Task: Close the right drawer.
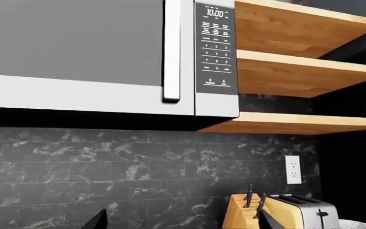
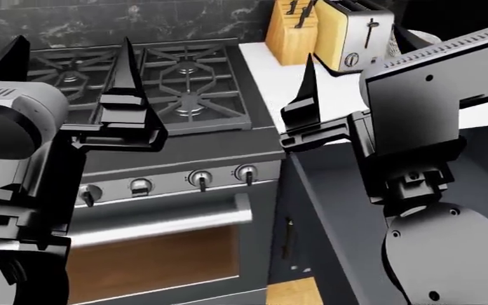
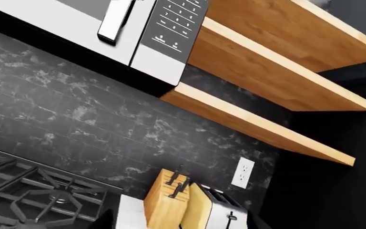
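The right drawer [image 2: 333, 203] is a dark charcoal-blue box standing pulled out below the white counter, right of the oven, partly hidden by my right arm. A small bar handle [image 2: 288, 236] shows on the dark panel beside the oven. My left gripper [image 2: 70, 63] is open and empty, raised over the stove with its fingers pointing up. Its fingertips [image 1: 97, 220] show wide apart in the left wrist view. My right gripper [image 2: 354, 63] is open and empty, raised above the counter and the drawer. Neither gripper touches the drawer.
A gas stove [image 2: 176, 82] with knobs sits above the oven door's long steel handle [image 2: 159, 222]. A knife block [image 2: 291, 32] and toaster [image 2: 354, 35] stand on the white counter [image 2: 269, 70]. Overhead are a microwave [image 1: 106, 57] and wooden shelves [image 1: 297, 71].
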Robot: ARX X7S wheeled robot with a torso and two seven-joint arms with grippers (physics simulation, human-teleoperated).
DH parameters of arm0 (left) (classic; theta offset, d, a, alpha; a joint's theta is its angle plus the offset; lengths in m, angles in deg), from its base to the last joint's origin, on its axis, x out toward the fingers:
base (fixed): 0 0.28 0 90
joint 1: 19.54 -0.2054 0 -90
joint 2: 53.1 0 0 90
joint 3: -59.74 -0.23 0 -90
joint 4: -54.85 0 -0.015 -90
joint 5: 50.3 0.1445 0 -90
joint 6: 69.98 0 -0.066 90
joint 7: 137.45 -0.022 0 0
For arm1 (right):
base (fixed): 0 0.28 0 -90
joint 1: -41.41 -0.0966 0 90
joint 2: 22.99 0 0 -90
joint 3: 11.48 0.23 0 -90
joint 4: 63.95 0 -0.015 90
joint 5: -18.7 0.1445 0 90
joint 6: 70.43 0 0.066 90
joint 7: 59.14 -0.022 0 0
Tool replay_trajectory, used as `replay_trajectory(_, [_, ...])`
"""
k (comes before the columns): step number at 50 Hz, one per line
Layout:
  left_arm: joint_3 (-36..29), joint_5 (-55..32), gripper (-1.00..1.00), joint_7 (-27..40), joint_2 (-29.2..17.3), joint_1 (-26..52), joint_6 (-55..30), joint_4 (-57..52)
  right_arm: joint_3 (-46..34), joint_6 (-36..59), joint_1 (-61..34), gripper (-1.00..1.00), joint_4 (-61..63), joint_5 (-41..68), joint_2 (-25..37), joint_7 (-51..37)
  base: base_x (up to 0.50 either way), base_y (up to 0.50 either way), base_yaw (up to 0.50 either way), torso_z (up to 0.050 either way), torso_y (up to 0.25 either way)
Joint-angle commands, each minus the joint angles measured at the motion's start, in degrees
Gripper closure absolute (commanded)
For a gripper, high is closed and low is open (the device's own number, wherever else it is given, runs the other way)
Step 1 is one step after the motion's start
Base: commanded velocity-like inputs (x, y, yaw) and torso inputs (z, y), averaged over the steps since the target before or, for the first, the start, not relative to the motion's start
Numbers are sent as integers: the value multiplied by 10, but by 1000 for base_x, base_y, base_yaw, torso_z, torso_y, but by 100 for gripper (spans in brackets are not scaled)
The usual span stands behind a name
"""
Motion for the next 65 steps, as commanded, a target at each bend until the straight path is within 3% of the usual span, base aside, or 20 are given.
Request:
replay_trajectory(1, [-7,-6,-100,7,-8,1,10,2,5,-1,-1,-100,-2,9,-3,-5,0,0,-500,0,0])
replay_trajectory(65, [-39,-19,-100,33,-42,-5,59,10,38,-17,8,-100,-2,56,-1,-37,0,0,-500,0,0])
